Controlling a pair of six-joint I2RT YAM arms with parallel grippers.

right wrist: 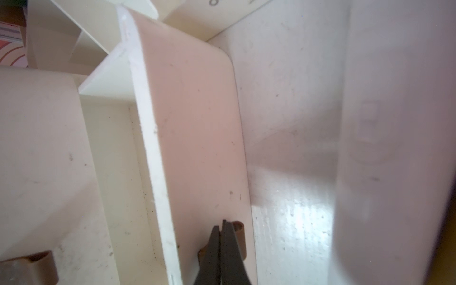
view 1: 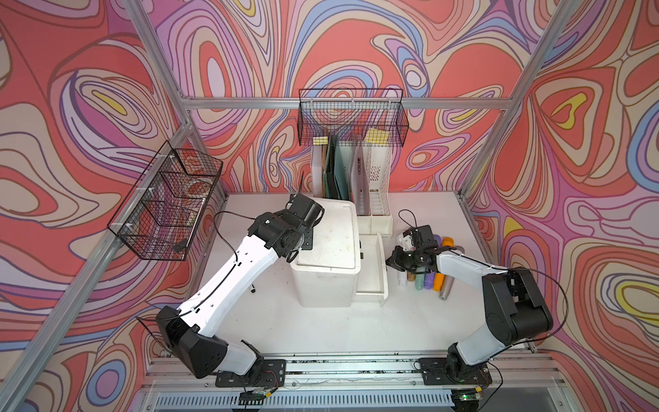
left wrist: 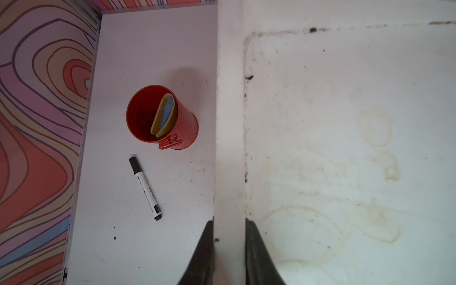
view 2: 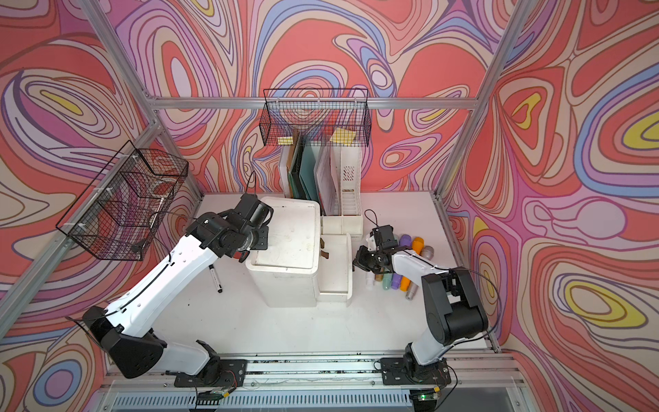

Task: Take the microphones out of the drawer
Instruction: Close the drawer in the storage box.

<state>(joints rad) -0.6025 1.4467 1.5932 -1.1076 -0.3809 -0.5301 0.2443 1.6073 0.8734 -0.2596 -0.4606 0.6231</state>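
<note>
The left gripper (left wrist: 229,222) pinches the raised rim of the white plastic drawer cabinet (view 1: 328,242), jaws nearly closed. Its pulled-out white drawer (view 1: 384,264) shows no microphone on the visible floor. The right gripper (right wrist: 222,225), closed tight on the drawer's brown loop handle (right wrist: 239,229), is nearest the row of coloured microphones (view 1: 438,280) lying just beyond, long axes parallel to the drawer front.

A robot lab's test cell (dressed as an office desk): aluminium frame (view 1: 342,103), swirl-printed walls (view 1: 89,107), two arms (view 1: 228,274) bolted to a near rail (view 1: 356,369), file rack (view 1: 378,185) and wire baskets (view 1: 351,117) at the far side.
</note>
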